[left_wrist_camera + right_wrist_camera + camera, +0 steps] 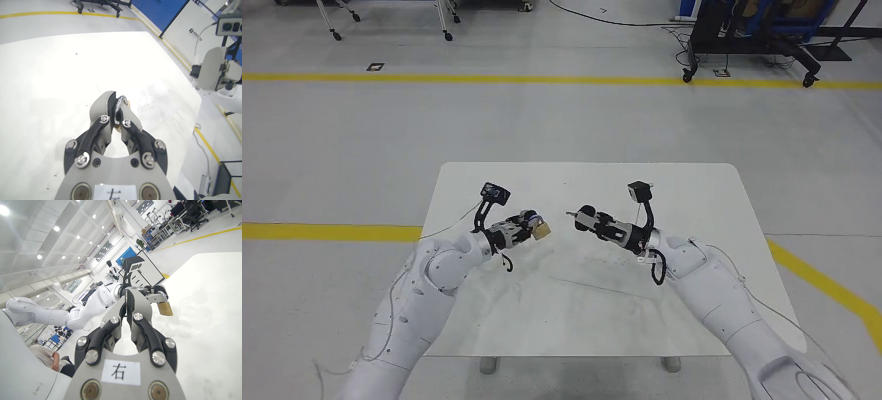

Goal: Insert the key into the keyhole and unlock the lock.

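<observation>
My left gripper [526, 221] is clamped tight on the padlock [541, 230], fingers pinching its steel shackle [118, 106]. The brass body hangs clear above the table [692, 200], just to 9 o'clock of its centre. My right gripper [586, 217] is closed on the key [570, 213]. It sits at 3 o'clock of the lock, tip pointing toward it, near but not touching.

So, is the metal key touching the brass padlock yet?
No, a clear gap separates the brass padlock from the metal key in the top view.
</observation>
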Available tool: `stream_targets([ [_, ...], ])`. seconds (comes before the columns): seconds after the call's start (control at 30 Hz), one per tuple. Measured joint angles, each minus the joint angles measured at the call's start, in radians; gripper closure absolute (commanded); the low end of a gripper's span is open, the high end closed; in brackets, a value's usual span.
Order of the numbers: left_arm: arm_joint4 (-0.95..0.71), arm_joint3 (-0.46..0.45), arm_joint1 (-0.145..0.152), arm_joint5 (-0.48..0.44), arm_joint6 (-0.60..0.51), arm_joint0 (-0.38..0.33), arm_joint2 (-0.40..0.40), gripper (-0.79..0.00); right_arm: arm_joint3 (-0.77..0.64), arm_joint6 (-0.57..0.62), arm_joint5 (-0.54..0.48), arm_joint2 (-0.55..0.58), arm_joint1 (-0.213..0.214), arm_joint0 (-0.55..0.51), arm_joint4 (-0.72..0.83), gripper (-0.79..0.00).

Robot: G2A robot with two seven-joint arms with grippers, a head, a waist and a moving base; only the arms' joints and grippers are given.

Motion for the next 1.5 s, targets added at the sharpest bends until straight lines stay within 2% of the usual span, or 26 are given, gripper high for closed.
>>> stream_targets([
  [0.07, -0.203, 0.068, -0.011, 0.028, -0.102, -0.034, 0.004, 0.000, 0.015, -0.032, -0.009, -0.016, -0.013, 0.007, 0.035, 0.000],
  [0.1, -0.365, 0.125, -0.019, 0.070, -0.193, -0.068, 0.005, 0.000, 0.031, -0.051, -0.019, -0.028, -0.022, 0.014, 0.066, 0.000],
  [0.2, -0.674, 0.255, -0.036, 0.162, -0.383, -0.148, 0.023, 0.000, 0.081, -0.087, -0.035, -0.053, -0.044, 0.033, 0.115, 0.000],
  [0.4, -0.972, 0.462, -0.078, 0.234, -0.537, -0.238, 0.068, 0.000, 0.131, -0.155, -0.049, -0.043, -0.059, 0.035, 0.110, 0.000],
  [0.53, -1.067, 0.547, -0.106, 0.252, -0.584, -0.278, 0.101, 0.000, 0.125, -0.164, -0.049, -0.031, -0.058, 0.020, 0.110, 0.000],
  [0.9, -1.067, 0.547, -0.108, 0.258, -0.578, -0.274, 0.105, 0.000, 0.125, -0.163, -0.049, -0.032, -0.058, 0.021, 0.111, 0.000],
  [1.07, -1.094, 0.491, -0.110, 0.403, -0.455, -0.224, 0.103, 0.000, 0.121, -0.168, -0.043, -0.029, -0.057, 0.018, 0.108, 0.000],
  [1.17, -1.142, 0.438, -0.116, 0.507, -0.406, -0.200, 0.104, 0.000, 0.080, -0.186, 0.022, -0.001, -0.047, -0.014, 0.107, 0.000],
  [1.3, -1.164, 0.377, -0.128, 0.617, -0.324, -0.203, 0.124, 0.000, -0.054, -0.135, 0.186, 0.077, -0.011, -0.098, 0.130, 0.000],
  [1.5, -1.185, 0.369, -0.150, 0.659, -0.221, -0.238, 0.152, 0.000, -0.385, -0.116, 0.431, 0.250, 0.055, -0.312, 0.030, 0.000],
])
